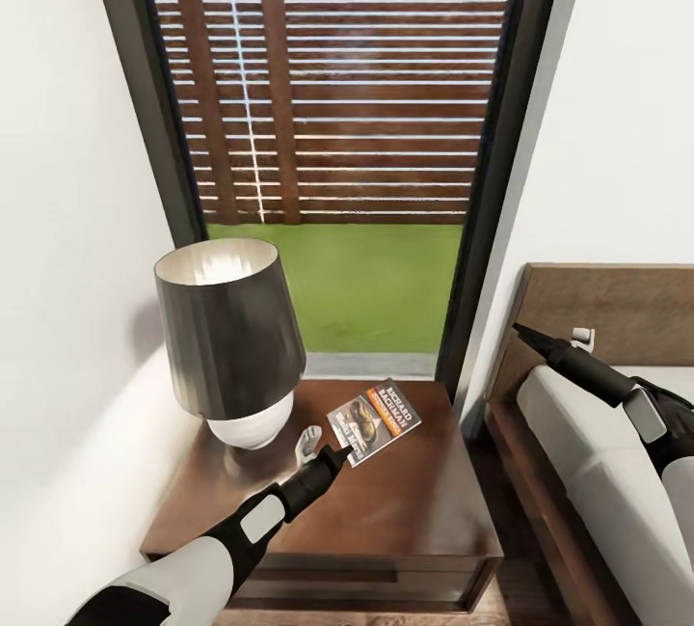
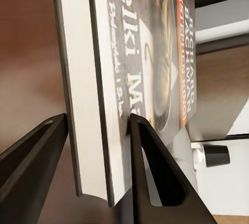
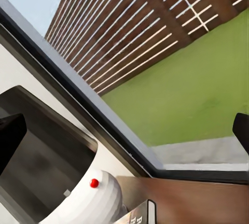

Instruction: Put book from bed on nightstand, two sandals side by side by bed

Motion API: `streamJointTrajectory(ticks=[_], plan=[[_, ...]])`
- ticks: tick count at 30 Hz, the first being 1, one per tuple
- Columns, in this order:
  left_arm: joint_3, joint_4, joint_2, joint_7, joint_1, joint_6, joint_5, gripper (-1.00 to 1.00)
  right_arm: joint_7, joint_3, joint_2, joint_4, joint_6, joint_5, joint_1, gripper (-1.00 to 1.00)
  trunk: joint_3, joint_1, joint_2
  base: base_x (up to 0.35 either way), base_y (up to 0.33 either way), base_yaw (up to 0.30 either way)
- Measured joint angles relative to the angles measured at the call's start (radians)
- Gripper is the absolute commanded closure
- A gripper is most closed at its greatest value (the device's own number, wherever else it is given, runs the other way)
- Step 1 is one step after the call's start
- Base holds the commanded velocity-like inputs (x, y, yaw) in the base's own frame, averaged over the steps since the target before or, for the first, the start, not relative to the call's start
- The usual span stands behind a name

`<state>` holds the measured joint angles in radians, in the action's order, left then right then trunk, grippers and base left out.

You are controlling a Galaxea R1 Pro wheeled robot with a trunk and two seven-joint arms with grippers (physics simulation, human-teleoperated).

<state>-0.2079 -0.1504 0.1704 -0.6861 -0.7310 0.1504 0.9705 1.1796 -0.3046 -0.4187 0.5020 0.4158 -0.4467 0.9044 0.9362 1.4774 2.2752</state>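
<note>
Left gripper point(image 1: 333, 453) fingers straddle the book point(image 1: 374, 421), which is held just above the nightstand point(image 1: 405, 510) beside the lamp point(image 1: 231, 341). Right gripper point(image 1: 528, 332), fingers spread apart, hangs over the bed point(image 1: 578, 433).

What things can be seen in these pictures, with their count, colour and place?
book: one, dark cover with orange lettering, over the nightstand top, between the left end effector's fingers
nightstand: one, dark brown, below the window, left of the bed
lamp: one, dark shade on white base, on the nightstand's left part
window: one, black frame, behind the nightstand
fence: one, brown slats, outside
lawn: green, outside
bed: one, brown frame, off-white mattress, at right
left end effector: shut on the book
right end effector: over the bed, open
</note>
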Motion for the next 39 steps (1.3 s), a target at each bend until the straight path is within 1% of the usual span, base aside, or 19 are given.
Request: streamJointTrajectory(ticks=[12,27,30,31,32,33,34,36,37,39], plan=[[-0.001,0.0,0.0,0.0,0.0,0.0,0.0,1.0,0.0,0.0,0.0,0.0,0.0,0.0,0.0,-1.0,0.038,0.046,0.084,0.0,0.0,0.0],[0.004,-0.005,-0.001,0.002,0.0,0.004,0.001,1.0,0.0,0.0,0.0,0.0,0.0,0.0,0.0,-1.0,0.038,0.046,0.084,0.0,0.0,0.0],[0.006,-0.009,-0.001,0.044,0.0,0.006,0.003,1.0,0.0,0.0,0.0,0.0,0.0,0.0,0.0,-1.0,0.038,0.046,0.084,0.0,0.0,0.0],[0.008,-0.013,-0.001,0.073,0.0,0.008,0.003,1.0,0.0,0.0,0.0,0.0,0.0,0.0,0.0,-1.0,0.038,0.046,0.084,0.0,0.0,0.0],[0.009,-0.024,-0.001,0.105,-0.001,0.01,0.005,1.0,0.0,0.0,0.001,0.0,0.0,0.0,0.0,-1.0,0.038,0.046,0.084,0.0,0.0,0.0],[0.011,-0.052,-0.001,0.159,-0.001,0.015,0.008,1.0,-0.001,0.0,0.002,0.0,0.0,0.0,0.0,-1.0,0.038,0.046,0.084,0.0,0.0,0.0],[0.011,-0.077,-0.001,0.199,-0.002,0.024,0.011,1.0,-0.001,0.0,0.002,0.0,0.0,0.0,0.0,-1.0,0.038,0.046,0.084,0.0,0.0,0.0],[0.008,-0.13,0.0,0.274,-0.002,0.061,0.014,1.0,-0.001,0.0,0.003,0.0,0.0,0.0,0.0,-1.0,0.038,0.046,0.084,0.0,0.0,0.0],[0.008,-0.169,0.002,0.325,-0.002,0.091,0.016,1.0,-0.001,0.0,0.003,0.0,0.0,0.0,0.0,-1.0,0.038,0.046,0.084,0.0,0.0,0.0],[0.009,-0.225,0.003,0.387,-0.002,0.117,0.018,1.0,-0.001,0.0,0.004,0.0,0.0,0.0,0.0,-1.0,0.038,0.046,0.084,0.0,0.0,0.0]])
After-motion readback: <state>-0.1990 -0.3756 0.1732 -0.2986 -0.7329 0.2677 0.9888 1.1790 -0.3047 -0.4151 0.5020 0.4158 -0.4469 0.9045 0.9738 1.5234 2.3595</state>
